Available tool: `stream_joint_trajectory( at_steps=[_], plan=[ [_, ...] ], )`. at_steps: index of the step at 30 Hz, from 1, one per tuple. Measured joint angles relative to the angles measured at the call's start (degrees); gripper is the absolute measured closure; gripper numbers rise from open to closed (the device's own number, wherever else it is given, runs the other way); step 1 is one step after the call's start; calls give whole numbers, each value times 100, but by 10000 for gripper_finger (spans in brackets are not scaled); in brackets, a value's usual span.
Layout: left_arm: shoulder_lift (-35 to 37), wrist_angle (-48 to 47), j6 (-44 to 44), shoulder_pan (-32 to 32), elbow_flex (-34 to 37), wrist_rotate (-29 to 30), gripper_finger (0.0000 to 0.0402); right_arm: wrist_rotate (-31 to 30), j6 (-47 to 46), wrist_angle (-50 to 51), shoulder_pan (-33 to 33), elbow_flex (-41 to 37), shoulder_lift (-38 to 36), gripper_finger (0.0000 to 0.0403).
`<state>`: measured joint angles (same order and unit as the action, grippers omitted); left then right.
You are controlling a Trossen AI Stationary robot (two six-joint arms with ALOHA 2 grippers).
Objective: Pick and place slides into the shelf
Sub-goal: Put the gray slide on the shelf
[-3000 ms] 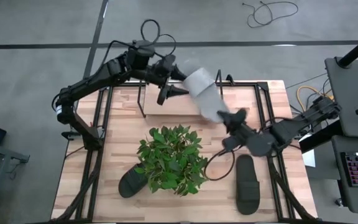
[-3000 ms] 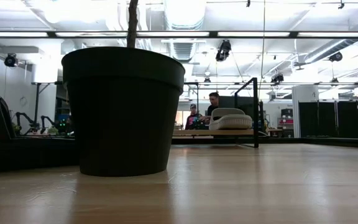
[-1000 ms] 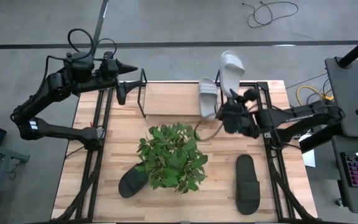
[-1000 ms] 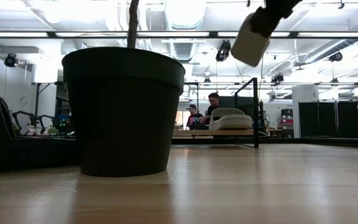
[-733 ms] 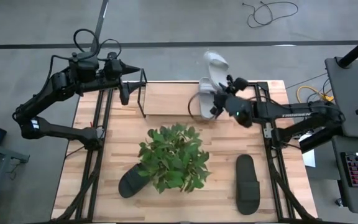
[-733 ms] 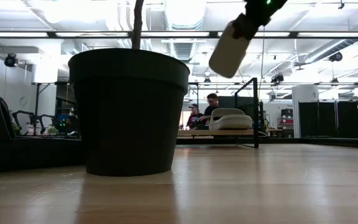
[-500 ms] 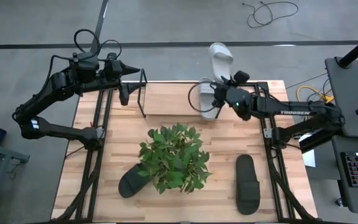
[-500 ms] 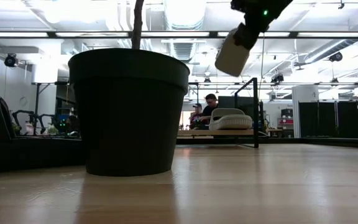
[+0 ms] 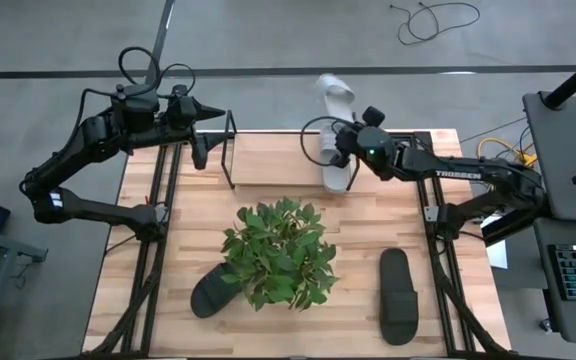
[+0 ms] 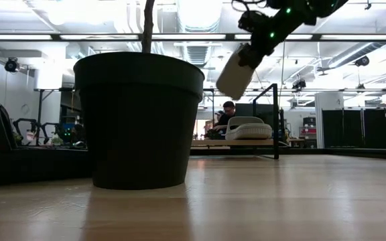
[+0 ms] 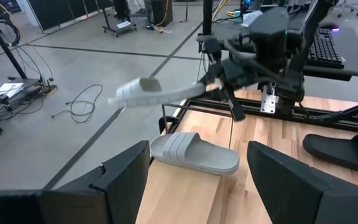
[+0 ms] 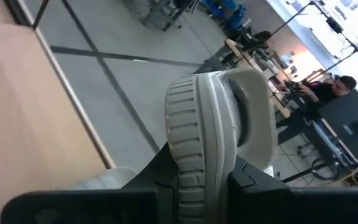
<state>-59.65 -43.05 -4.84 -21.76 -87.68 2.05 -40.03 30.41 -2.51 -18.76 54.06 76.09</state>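
Observation:
My right gripper point(image 9: 345, 128) is shut on a light grey slide point(image 9: 334, 92), held in the air over the table's far edge; it also shows in the low view point(image 10: 234, 70) and the left wrist view point(image 11: 157, 92). The second grey slide point(image 9: 338, 170) lies sole down on the right end of the shelf point(image 9: 268, 160). Two black slides point(image 9: 208, 292) point(image 9: 399, 296) lie on the table near its front. My left gripper point(image 9: 197, 122) is open and empty at the shelf's left end. My right gripper pinches the held slide's sole point(image 12: 194, 163) between its two fingers point(image 12: 248, 179), at the end away from the strap point(image 12: 253, 106). The fingers point toward the table's far left, along the slide. The slide is lifted clear and tilted, its free end lower.
A leafy plant point(image 9: 278, 250) in a dark pot point(image 10: 139, 120) stands at the table's middle, between the black slides and the shelf. The shelf's upright loop ends point(image 9: 230, 148) stand at either side of its board. People sit in the room behind point(image 10: 229, 108).
My right gripper has carried the grey slide toward the table's far edge and left, past the slide on the shelf. The held slide has swung about and now points far-left, its free end a little lower. My left arm has drawn back to the left.

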Motion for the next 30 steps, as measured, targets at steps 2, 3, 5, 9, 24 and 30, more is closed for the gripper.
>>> stream_joint_trajectory(
  at_steps=[2,3,5,9,24,30],
  plan=[
    [-10,2,2,2,0,-1,146,25,10,-26,-10,0,192,358],
    [-12,0,4,2,0,2,146,11,13,-45,-13,0,293,358],
    [-20,2,4,2,0,0,146,13,23,-120,-13,-2,508,358],
    [-21,1,15,2,0,2,146,8,28,-312,-2,-2,909,358],
    [-31,-13,13,4,0,8,146,-69,136,-609,403,-2,1602,358],
    [-31,-207,11,4,4,13,146,-508,-124,-655,637,2,1812,358]
  ],
)
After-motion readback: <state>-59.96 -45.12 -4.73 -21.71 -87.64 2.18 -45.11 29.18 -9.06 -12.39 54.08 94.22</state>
